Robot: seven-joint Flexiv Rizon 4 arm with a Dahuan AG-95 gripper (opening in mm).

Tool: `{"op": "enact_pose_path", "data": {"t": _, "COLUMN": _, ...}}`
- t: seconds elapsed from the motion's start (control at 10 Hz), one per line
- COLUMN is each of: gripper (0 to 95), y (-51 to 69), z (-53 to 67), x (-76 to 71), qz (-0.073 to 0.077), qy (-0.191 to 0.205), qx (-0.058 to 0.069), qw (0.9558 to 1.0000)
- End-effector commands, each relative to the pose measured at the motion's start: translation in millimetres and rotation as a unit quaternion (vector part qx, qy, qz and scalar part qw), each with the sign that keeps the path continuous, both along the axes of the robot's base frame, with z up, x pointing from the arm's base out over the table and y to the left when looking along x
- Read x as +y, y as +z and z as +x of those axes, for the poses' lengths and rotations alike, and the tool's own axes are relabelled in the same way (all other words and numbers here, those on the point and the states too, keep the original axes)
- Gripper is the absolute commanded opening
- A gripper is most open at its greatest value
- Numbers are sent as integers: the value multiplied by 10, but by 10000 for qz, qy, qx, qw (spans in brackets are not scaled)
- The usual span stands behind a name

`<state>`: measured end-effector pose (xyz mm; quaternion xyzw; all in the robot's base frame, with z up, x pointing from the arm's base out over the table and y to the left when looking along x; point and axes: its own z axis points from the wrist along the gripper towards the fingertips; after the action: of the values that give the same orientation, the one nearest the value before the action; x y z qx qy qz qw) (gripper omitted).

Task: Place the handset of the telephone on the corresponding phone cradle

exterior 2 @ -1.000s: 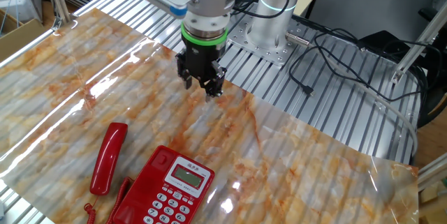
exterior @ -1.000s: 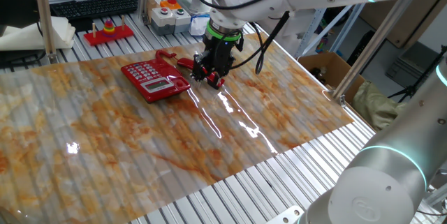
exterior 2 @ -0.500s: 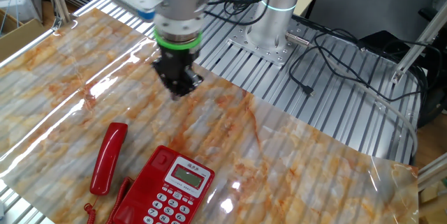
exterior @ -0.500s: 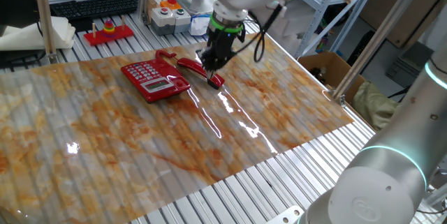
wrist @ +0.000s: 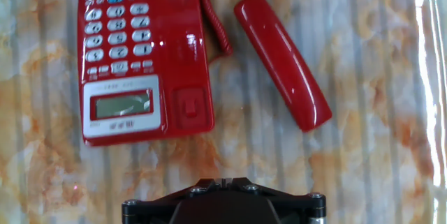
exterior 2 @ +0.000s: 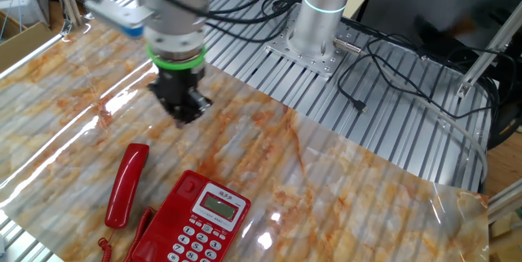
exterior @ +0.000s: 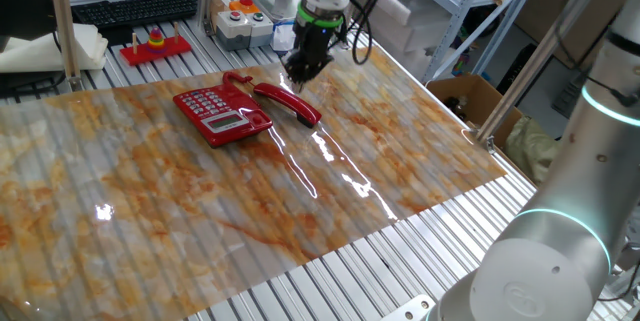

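The red handset (exterior: 288, 103) lies flat on the marbled mat beside the red telephone (exterior: 222, 113), joined to it by a coiled cord. In the other fixed view the handset (exterior 2: 126, 184) is left of the telephone (exterior 2: 204, 221). In the hand view the handset (wrist: 281, 60) lies slanted to the right of the telephone (wrist: 143, 60); the phone cradle (wrist: 188, 56) with its hook tab is bare. My gripper (exterior: 300, 66) hangs above the mat just past the handset, also in the other fixed view (exterior 2: 181, 111) and the hand view (wrist: 223, 182). Its jaws are together and hold nothing.
A red toy tray with rings (exterior: 155, 46), a button box (exterior: 245, 16) and a keyboard (exterior: 135, 6) stand at the back. A cardboard box (exterior: 465, 96) sits off the table's right. The arm's base (exterior 2: 314, 17) and cables (exterior 2: 391, 66) are beyond the mat.
The gripper has swung sideways, turning about its wrist, and now hangs over the handset and telephone. Handset and telephone have not moved.
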<state>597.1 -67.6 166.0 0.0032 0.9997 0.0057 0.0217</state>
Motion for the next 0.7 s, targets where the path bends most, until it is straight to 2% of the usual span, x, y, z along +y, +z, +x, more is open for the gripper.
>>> {"op": "enact_pose_path", "data": {"t": 0.1, "gripper": 0, "y": -36, "z": 195, "x": -117, "qz": 7, "qy": 60, "qx": 4, "qw": 10000}}
{"op": "enact_pose_path", "data": {"t": 0.2, "gripper": 0, "y": -56, "z": 265, "x": -174, "qz": 1, "qy": 106, "qx": 2, "qw": 9999}}
{"op": "enact_pose_path", "data": {"t": 0.3, "gripper": 0, "y": -80, "z": 263, "x": -180, "qz": 27, "qy": -20, "qx": -2, "qw": 10000}}
{"op": "enact_pose_path", "data": {"t": 0.4, "gripper": 0, "y": -122, "z": 270, "x": -169, "qz": 2, "qy": 46, "qx": -85, "qw": 10000}}
{"op": "enact_pose_path", "data": {"t": 0.7, "gripper": 0, "y": -128, "z": 270, "x": -169, "qz": 7, "qy": 68, "qx": -98, "qw": 9999}}
